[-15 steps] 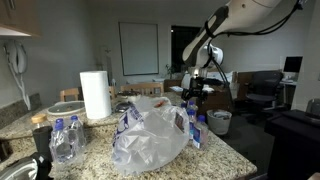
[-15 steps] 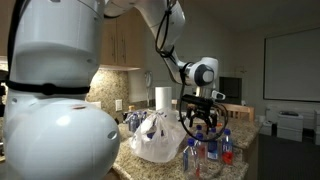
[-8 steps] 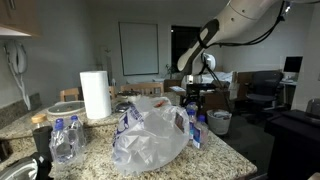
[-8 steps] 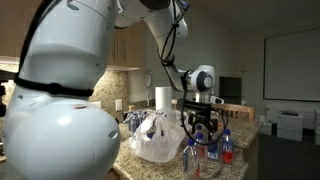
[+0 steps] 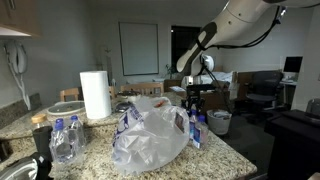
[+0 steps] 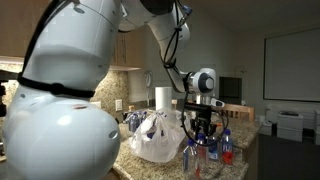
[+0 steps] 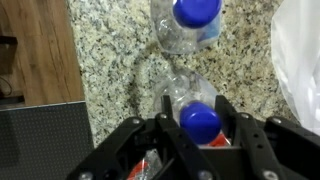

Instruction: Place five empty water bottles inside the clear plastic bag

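- Granite counter [image 7: 110, 60] holds it all; the clear plastic bag [image 5: 150, 130] slumps mid-counter, near the arm's end.
- The gripper [image 7: 203, 128] has sunk lower than a second ago, and its jaws, then spread wide, have drawn in.
- They now seem to be closing on one upright water bottle [image 7: 183, 92] at its blue cap [image 7: 200, 120]. The pick isn't finished yet, and carrying it to the bag should follow.

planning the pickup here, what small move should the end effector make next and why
Probably finish closing on the bottle before lifting. In the wrist view the end effector straddles its blue cap, fingers close on either side, though firm contact isn't clear. The bag lies nearby, so a short carry follows.
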Controlling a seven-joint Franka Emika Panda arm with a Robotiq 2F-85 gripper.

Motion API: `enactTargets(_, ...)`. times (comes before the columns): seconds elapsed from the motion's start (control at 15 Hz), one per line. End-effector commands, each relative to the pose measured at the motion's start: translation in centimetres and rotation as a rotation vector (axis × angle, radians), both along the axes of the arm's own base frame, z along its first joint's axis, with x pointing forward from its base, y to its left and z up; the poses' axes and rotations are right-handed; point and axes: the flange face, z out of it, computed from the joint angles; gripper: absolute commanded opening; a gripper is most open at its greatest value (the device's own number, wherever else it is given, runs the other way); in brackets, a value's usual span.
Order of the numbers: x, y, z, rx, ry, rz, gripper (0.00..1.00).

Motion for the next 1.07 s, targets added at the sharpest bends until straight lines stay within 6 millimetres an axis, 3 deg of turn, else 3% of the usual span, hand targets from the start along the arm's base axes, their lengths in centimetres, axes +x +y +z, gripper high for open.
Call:
enactTargets(0.0, 0.6, 0.5, 0.8, -0.021, 0.019, -0.009, 0.18)
enactTargets(0.07, 0.7, 0.5, 1.1, -0.023, 0.018, -0.008, 0.12)
enactTargets(0.33, 0.4, 0.6, 1.8, -0.03, 0.03, -0.012, 0.15)
enactTargets(0.53, -0.7, 1.0, 4.6, 0.011, 0.046, 0.005, 0.15)
enactTargets(1.0, -4.3, 4.2, 19.5, 0.017, -0.007, 0.047, 0.15)
